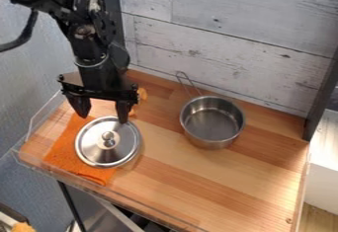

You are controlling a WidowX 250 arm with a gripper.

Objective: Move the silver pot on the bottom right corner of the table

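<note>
Pot [211, 123]: silver, upright and open at the top, on the table [231, 176] to the right of the lid [96, 149] and apart from it
Metal: looks thin and stiff, so we expect a fairly light load that takes a firm pinch but may slip on its smooth side
Handle [190, 88]: a thin wire loop on the side away from us; we would not lift by it alone, as the pot could swing or tip
Rim [212, 96]: our best hold, with one finger inside and one outside, kept clear of the wire
Gripper [104, 118]: fingers set wide with nothing held, over the far edge of the lid; we judge the grasp is still to be made
Cloth [69, 152]: orange, spread under the lid
Yellow thing [142, 94]: beyond the lid, partly hidden by the gripper, perhaps a toy
Corner [280, 218]: our goal, right of the lid and nearer to us; we should lower the pot level, with its whole base inside the edge
</note>
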